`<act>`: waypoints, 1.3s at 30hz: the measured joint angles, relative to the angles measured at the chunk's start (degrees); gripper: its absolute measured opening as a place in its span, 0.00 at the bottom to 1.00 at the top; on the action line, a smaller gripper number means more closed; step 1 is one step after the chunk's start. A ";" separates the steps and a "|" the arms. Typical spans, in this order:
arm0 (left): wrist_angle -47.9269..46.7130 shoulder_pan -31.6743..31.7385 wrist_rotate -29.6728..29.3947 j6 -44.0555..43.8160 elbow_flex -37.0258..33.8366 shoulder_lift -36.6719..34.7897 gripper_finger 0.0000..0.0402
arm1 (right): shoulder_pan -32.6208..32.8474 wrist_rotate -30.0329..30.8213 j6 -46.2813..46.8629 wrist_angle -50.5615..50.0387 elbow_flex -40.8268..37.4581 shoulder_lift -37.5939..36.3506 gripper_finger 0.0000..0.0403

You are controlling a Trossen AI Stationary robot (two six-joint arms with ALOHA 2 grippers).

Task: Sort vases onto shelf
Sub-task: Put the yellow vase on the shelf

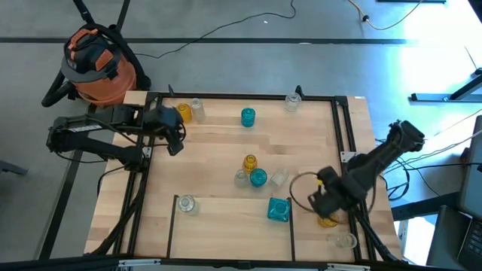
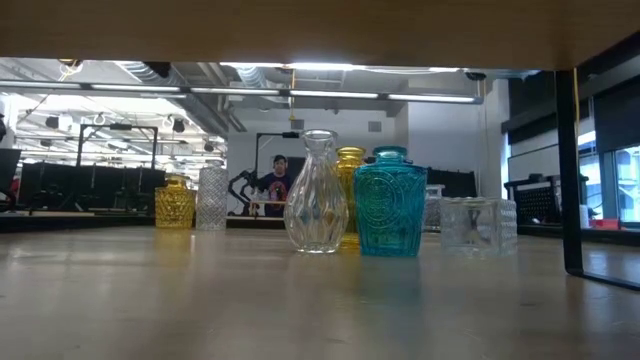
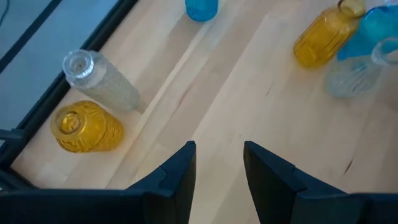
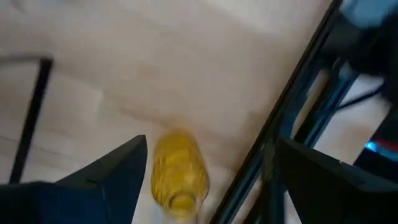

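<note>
Seen from above, the right end effector (image 1: 328,205) stands spread over an amber vase (image 1: 328,220) on the table to the right of the shelf, a clear vase (image 1: 344,241) nearer still; the left end effector (image 1: 175,141) waits far left beside two vases. At table height, a clear fluted vase (image 2: 316,192) and teal vase (image 2: 390,203) stand upright mid-table. From the left wrist, its fingers (image 3: 180,174) stand part-spread, empty. From the right wrist, wide fingers (image 4: 118,171) flank the amber vase, not yet grasped. Glass looks light, slick and breakable; grip the body, gently.
</note>
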 joint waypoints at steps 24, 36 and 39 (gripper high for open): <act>5.98 -0.01 6.72 -6.35 -0.70 0.01 0.32 | 15.11 1.96 20.30 21.49 -11.13 0.04 0.54; 5.92 -4.88 7.76 -17.36 -0.70 0.01 0.32 | 18.92 0.87 19.36 21.84 -11.11 0.13 0.40; 5.91 -6.60 7.45 -19.52 -0.70 0.01 0.32 | 20.88 0.91 20.54 22.02 -11.13 0.13 0.40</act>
